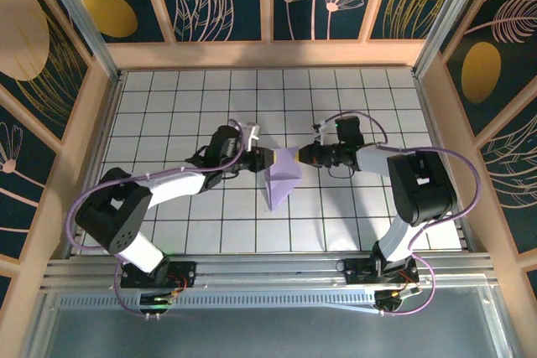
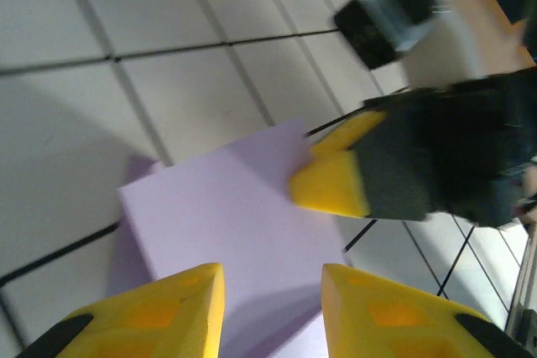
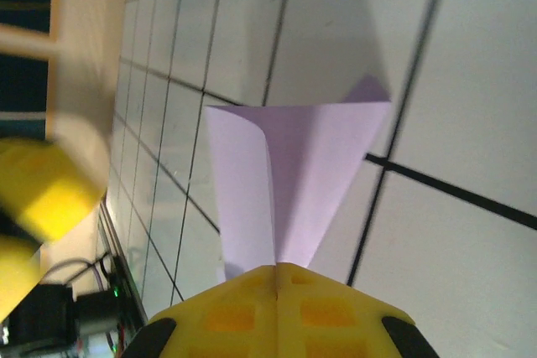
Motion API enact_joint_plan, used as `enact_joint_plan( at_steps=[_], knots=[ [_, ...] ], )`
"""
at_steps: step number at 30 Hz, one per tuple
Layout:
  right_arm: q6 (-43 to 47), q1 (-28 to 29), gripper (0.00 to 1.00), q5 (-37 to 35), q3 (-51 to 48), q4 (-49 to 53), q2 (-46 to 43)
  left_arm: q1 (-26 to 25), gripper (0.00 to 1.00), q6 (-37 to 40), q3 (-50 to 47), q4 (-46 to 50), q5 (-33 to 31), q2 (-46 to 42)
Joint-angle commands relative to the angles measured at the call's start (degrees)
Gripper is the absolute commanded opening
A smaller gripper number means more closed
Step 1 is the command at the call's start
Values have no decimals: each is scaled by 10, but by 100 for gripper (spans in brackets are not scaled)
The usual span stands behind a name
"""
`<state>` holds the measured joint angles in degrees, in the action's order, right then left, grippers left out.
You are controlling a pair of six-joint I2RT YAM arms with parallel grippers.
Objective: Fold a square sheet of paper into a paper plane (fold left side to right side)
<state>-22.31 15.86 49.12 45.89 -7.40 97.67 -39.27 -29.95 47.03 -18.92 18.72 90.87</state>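
At the middle of the desk [image 1: 168, 98]: the paper plane [image 1: 281, 175] lies half-made, with its wide end toward the far wall and its sharp point toward the arm bases.
Paper shape: in the right wrist view one flap is folded over along a centre crease, and a corner stands a little off the tiles.
Left gripper [image 1: 263, 159]: at the upper left edge of the paper. Its jaws stand apart with a moderate gap and grip nothing; lavender paper shows below the gap.
Right gripper [image 1: 300, 157]: at the upper right edge, facing the left one. Its jaws are pressed fully together and seem to pinch the paper edge. The view is too close to be sure that the edge is between them and not only under them.
Step, as I judge: one side takes the paper while the other lets it go.
Risk of slipping: with one side free, a pull from the right can drag the whole paper, and the crease then goes crooked.
Risk of tearing: a thin sheet pinched at one small spot may rip or wrinkle if it is lifted quickly.
Risk of collision: the two tips are very near each other and may touch.
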Motion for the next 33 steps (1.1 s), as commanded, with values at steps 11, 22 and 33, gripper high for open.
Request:
enact_joint_plan(
  at_steps=[11,22,33],
  knots=[
    [-72,-38,0,-22,81,102,26,-174,41,172,146,244,-249,61],
    [-92,-37,0,-26,86,108,42,-225,50,192,225,334,-359,162],
    [-100,-33,0,-27,83,99,45,-231,46,190,246,360,-417,206]
  ],
)
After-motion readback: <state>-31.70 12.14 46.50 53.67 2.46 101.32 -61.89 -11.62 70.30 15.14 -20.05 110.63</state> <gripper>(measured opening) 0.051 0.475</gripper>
